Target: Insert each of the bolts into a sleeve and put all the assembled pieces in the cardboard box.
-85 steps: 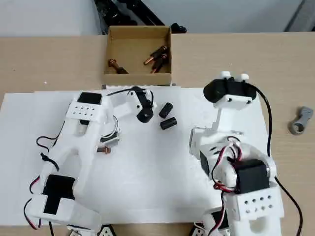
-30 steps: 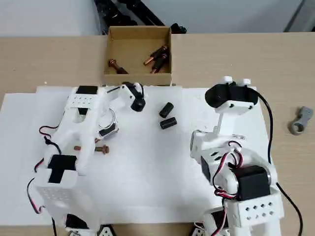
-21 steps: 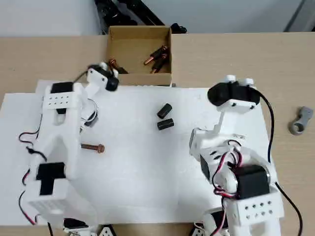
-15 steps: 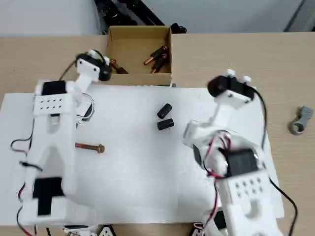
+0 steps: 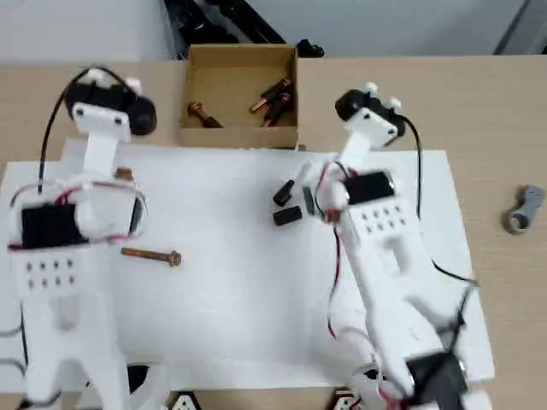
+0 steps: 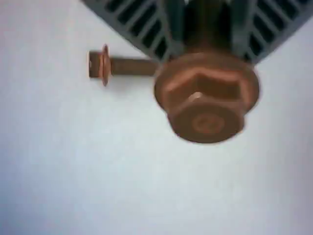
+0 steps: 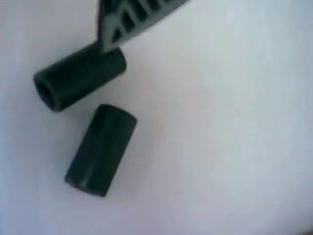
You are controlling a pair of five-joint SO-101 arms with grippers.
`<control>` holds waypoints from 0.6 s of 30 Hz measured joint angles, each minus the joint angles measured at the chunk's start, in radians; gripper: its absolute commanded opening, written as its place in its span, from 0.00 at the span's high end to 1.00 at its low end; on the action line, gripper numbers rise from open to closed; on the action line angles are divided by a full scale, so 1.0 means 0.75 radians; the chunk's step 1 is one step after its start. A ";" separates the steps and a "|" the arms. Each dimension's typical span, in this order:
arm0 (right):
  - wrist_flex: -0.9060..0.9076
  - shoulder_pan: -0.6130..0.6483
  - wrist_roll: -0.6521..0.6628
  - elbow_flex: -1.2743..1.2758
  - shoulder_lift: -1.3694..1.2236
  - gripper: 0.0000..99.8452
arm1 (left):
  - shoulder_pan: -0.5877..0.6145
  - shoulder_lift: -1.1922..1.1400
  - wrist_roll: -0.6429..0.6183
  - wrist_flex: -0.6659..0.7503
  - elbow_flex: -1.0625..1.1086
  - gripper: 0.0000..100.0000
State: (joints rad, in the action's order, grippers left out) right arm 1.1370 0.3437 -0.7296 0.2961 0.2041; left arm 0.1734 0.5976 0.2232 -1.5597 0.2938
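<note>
Bolt sits clamped between the left arm's fingers, hexagonal head facing the wrist camera, shank running back between them. The left arm folds over the white sheet on the surface. A second bolt lies flat nearby, head pointing right.

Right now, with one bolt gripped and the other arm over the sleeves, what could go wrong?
One sleeve lies close beside the other sleeve; the right end effector over them may send either rolling.
The left end effector grips its bolt by the shank, head hanging free, so it could tilt or slip at insertion.
</note>
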 measured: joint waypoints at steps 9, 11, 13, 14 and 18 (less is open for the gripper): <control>0.000 0.082 -0.110 -0.319 -0.381 0.78 | 0.000 0.505 -0.025 -0.057 0.403 0.99; 0.000 0.078 -0.151 -0.368 -0.438 0.78 | 0.010 0.581 -0.043 -0.057 0.448 0.99; 0.000 0.078 -0.192 -0.403 -0.489 0.78 | 0.041 0.628 -0.053 -0.057 0.471 0.99; 0.000 0.080 -0.209 -0.415 -0.516 0.78 | 0.053 0.636 -0.059 -0.057 0.479 0.99; -0.023 0.082 -0.233 -0.434 -0.606 0.78 | 0.106 0.651 -0.068 -0.057 0.485 0.99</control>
State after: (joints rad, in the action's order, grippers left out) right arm 1.1201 0.4051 -0.9045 -0.0292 -0.2501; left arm 0.2532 1.0856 0.1726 -1.6026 0.6575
